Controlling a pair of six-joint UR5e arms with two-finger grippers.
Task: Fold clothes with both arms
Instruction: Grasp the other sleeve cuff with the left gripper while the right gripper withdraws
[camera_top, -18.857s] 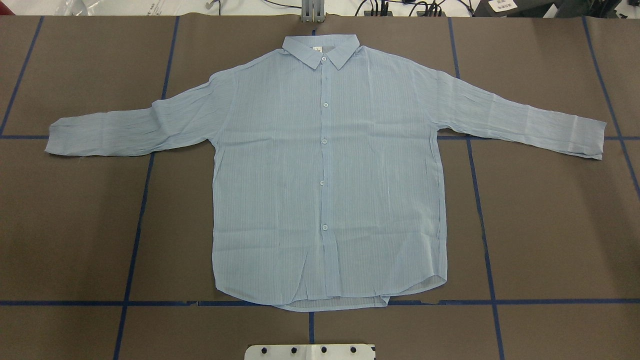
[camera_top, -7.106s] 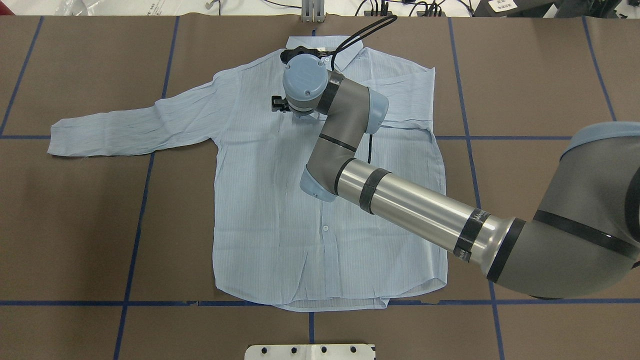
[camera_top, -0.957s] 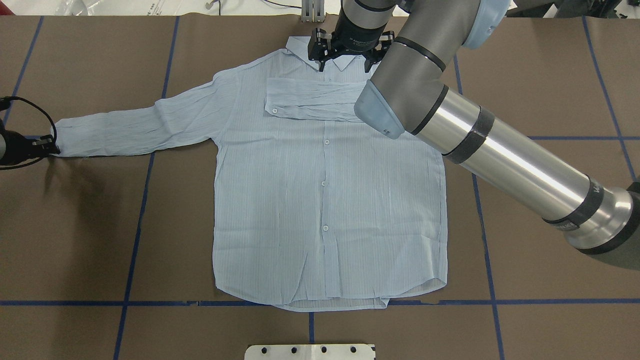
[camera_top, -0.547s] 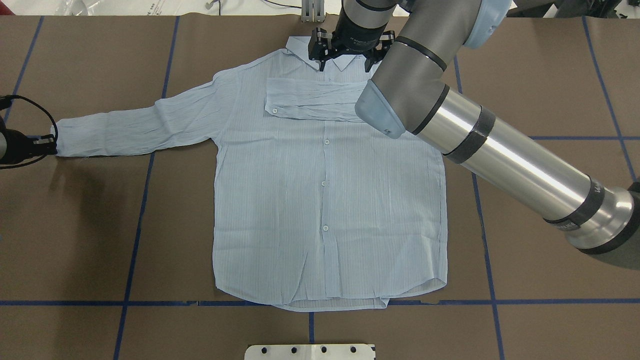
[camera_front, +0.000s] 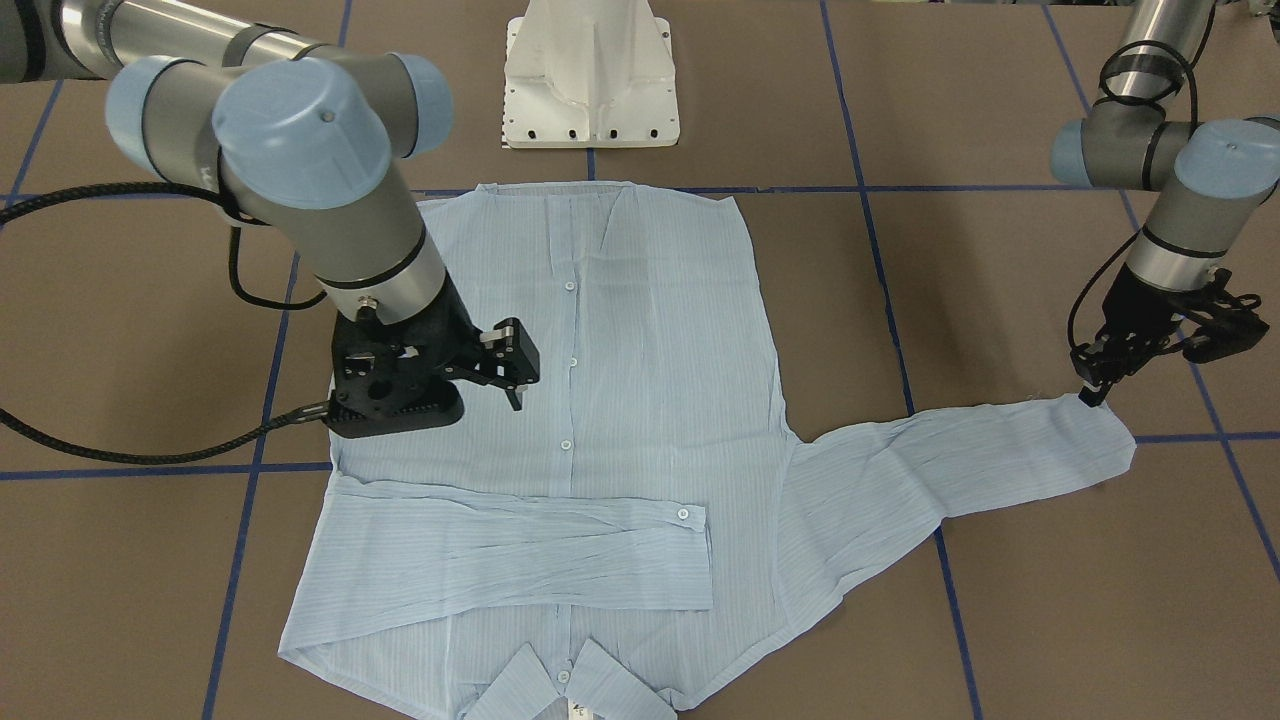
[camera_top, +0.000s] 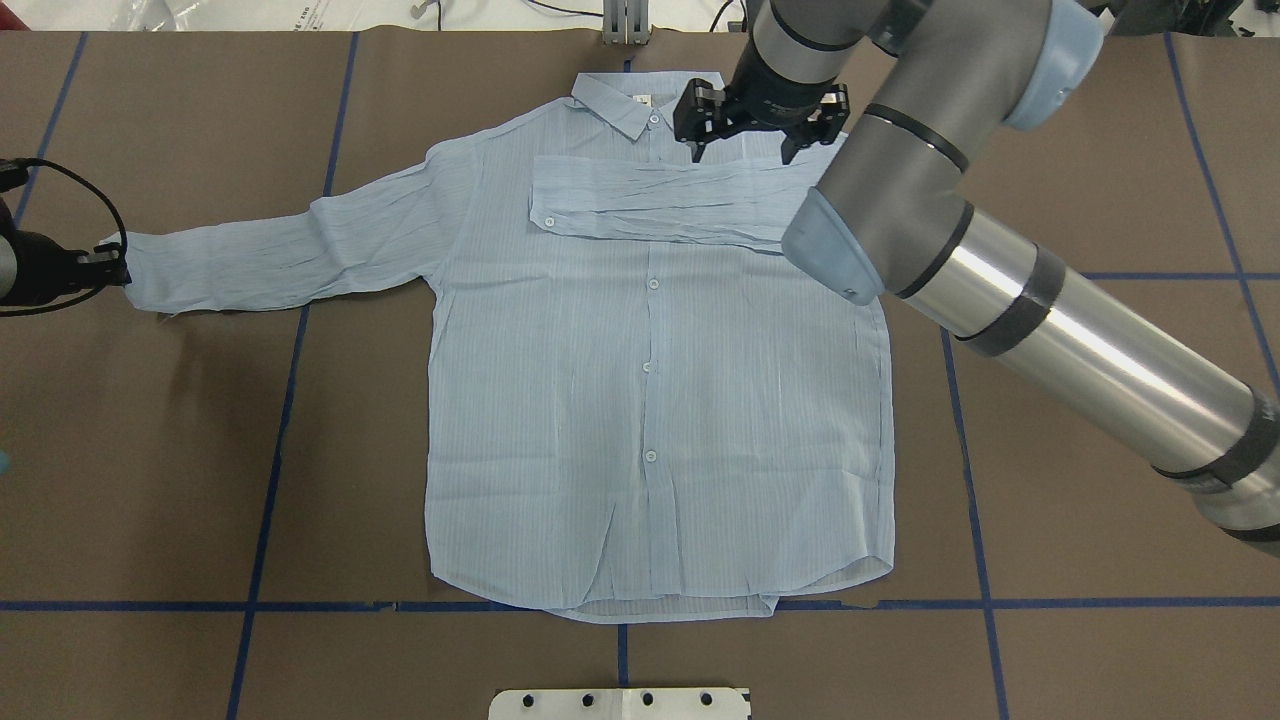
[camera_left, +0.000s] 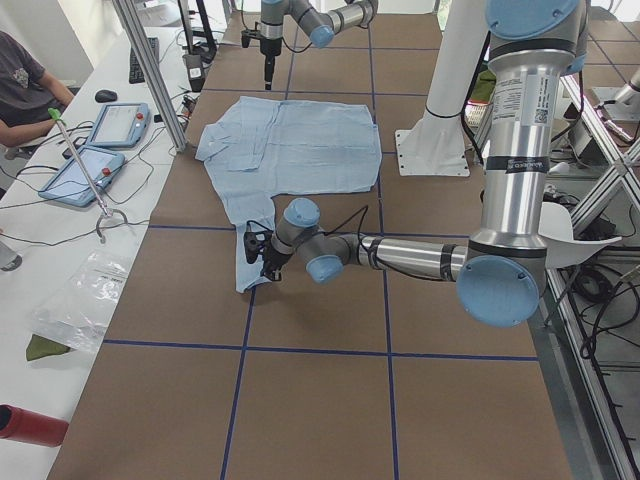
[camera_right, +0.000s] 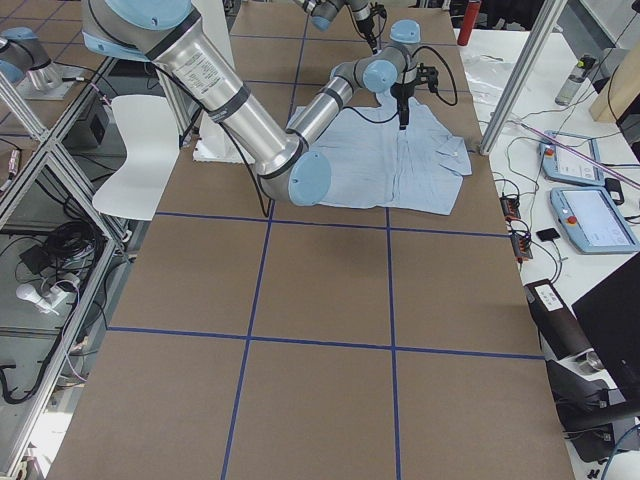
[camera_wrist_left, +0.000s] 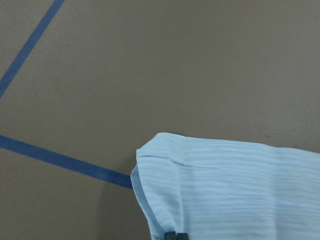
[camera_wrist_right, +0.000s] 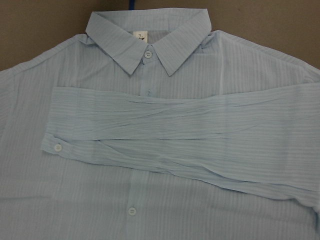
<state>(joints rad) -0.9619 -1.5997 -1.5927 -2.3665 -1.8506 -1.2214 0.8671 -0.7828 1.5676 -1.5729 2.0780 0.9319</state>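
The pale blue striped shirt (camera_top: 650, 400) lies flat and buttoned on the brown table, collar (camera_wrist_right: 147, 42) at the far side. Its right sleeve (camera_top: 640, 200) is folded across the chest, also seen in the right wrist view (camera_wrist_right: 175, 140). The other sleeve (camera_top: 290, 250) stretches out to the side. My left gripper (camera_top: 112, 270) is shut on that sleeve's cuff (camera_wrist_left: 225, 185), whose edge is curled up off the table. My right gripper (camera_top: 742, 150) hovers open above the folded sleeve near the collar, holding nothing.
The white pedestal base (camera_front: 590, 90) stands at the table's near edge behind the shirt's hem. Blue tape lines (camera_top: 270, 450) cross the brown surface. A side bench with tablets (camera_left: 100, 130) and a seated person (camera_left: 25, 85) runs along the far edge.
My left gripper has drawn the cuff a little inward toward the shirt's body. My right gripper has shifted sideways along the folded sleeve, away from the collar, still open.
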